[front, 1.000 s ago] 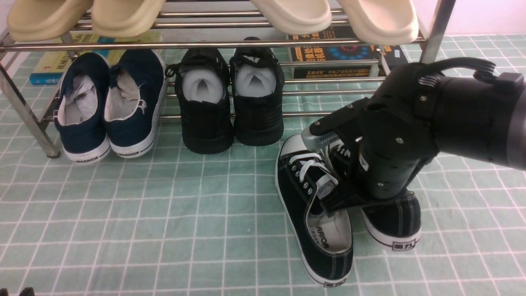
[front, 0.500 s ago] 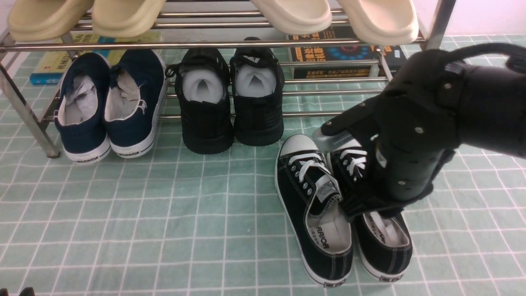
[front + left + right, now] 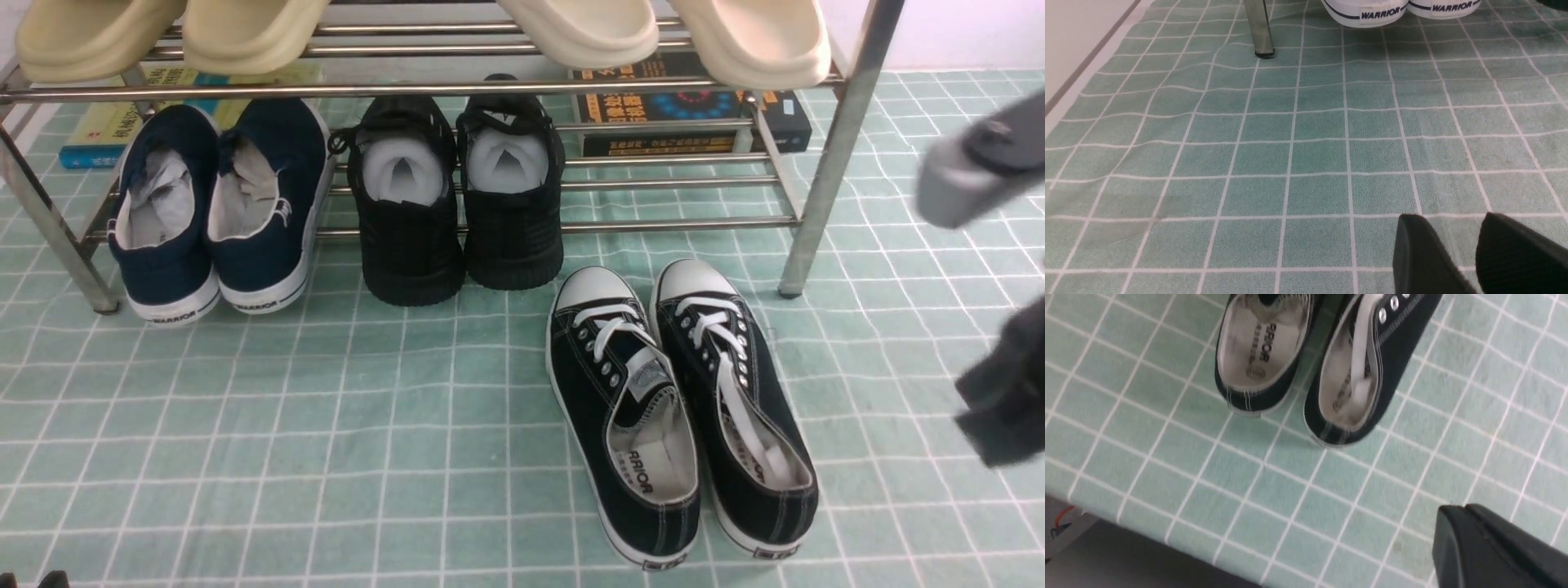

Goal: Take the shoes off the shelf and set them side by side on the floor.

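Right gripper [image 3: 1457, 508]: clenched, fingertips together, above the cloth floor [image 3: 1274, 473]. Left gripper [image 3: 1449, 218]: released, fingers parted with the cloth visible between them, by the near left corner of the front view.

Black canvas sneakers [image 3: 678, 416], count 2: side by side on the cloth, soles down, in front of the right part of the shoe rack [image 3: 833, 180]. Toe caps lie nearest the rack's front edge; heels point toward the cloth's near edge. Heels stand slightly apart with cloth between. Left sneaker: printed insole [image 3: 645, 465] exposed, lettering partly legible. Right sneaker: white strip [image 3: 747, 412] running from the laces into the opening.

Rack, lower tier, counted from its left end: navy slip-on sneakers [image 3: 212, 204], 2, each with crumpled pale stuffing [image 3: 167, 196] inside; then black lace-up shoes [image 3: 457, 196], 2, each with a pale grey lining or insert [image 3: 506, 161] in the opening. Heels of all four jut past the tier's front edge. Rack, upper tier: cream clogs [image 3: 416, 33], 4, in two groups of two, one toward each end, each group overhanging the front edge.

Behind the lower tier's shoes: yellow-and-blue book matter [image 3: 94, 143] near the left end, dark-covered book matter [image 3: 784, 122] near the right end; number of volumes uncertain.
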Robot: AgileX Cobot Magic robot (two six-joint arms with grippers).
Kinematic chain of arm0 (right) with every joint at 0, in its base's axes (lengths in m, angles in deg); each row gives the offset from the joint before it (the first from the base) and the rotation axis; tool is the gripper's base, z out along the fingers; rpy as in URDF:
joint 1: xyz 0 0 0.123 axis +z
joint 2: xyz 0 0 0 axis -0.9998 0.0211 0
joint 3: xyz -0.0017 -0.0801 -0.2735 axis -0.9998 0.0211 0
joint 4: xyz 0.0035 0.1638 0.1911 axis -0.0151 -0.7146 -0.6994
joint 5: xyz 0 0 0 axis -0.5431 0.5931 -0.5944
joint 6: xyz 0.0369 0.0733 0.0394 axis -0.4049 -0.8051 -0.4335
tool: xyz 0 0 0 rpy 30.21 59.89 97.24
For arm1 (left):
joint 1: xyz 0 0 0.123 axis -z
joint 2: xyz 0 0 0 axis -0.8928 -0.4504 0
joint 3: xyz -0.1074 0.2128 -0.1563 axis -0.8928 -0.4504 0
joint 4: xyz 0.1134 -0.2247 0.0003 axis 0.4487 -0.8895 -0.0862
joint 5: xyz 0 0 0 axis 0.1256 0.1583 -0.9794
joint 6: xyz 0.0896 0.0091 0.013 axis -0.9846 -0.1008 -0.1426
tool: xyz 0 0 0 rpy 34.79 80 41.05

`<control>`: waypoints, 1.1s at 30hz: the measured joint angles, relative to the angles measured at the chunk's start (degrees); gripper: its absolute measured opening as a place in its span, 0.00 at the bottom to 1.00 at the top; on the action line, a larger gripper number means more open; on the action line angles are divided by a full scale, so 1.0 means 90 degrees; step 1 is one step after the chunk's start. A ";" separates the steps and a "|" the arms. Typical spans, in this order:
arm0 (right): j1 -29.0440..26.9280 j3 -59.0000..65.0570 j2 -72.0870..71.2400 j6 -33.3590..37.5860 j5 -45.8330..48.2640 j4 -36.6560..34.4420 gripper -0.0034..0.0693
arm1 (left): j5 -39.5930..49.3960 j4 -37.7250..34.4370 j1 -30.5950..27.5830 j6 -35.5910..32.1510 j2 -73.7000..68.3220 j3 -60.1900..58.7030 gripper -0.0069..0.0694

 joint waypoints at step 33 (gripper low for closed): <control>0.0000 0.5994 -0.3565 0.0000 -0.7800 -0.0007 0.04 | 0.0000 0.0000 0.0000 0.0000 0.0000 0.0000 0.41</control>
